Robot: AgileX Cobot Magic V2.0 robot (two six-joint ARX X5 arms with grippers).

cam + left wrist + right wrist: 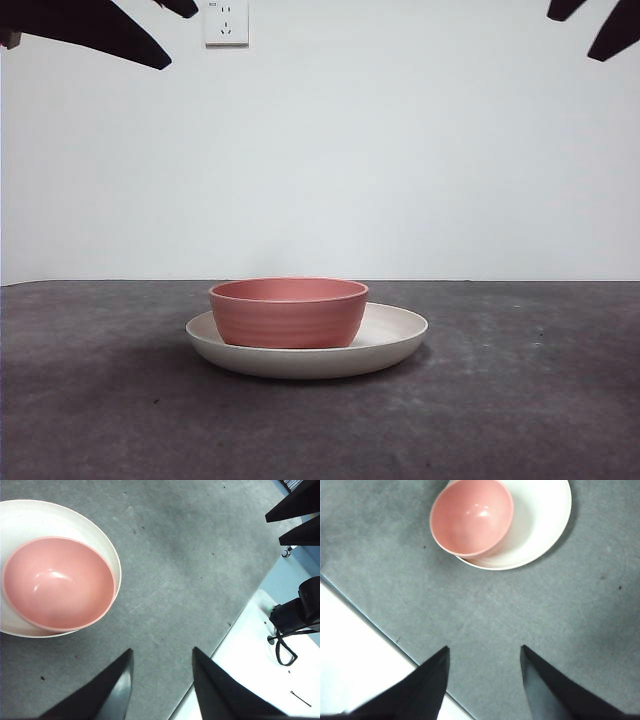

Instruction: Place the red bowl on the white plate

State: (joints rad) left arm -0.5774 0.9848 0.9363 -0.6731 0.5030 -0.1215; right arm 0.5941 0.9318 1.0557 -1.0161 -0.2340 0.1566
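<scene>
Front on, the red bowl [289, 312] sits on the white plate [395, 335] toward nine o'clock, while both wrist views show the left gripper [162, 660] and right gripper [484, 656] apart, empty, so a nudge could tip it off that near rim.

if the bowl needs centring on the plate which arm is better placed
Left, slightly. The red bowl sits off-centre on the white plate; both hands hang open and clear.
</scene>
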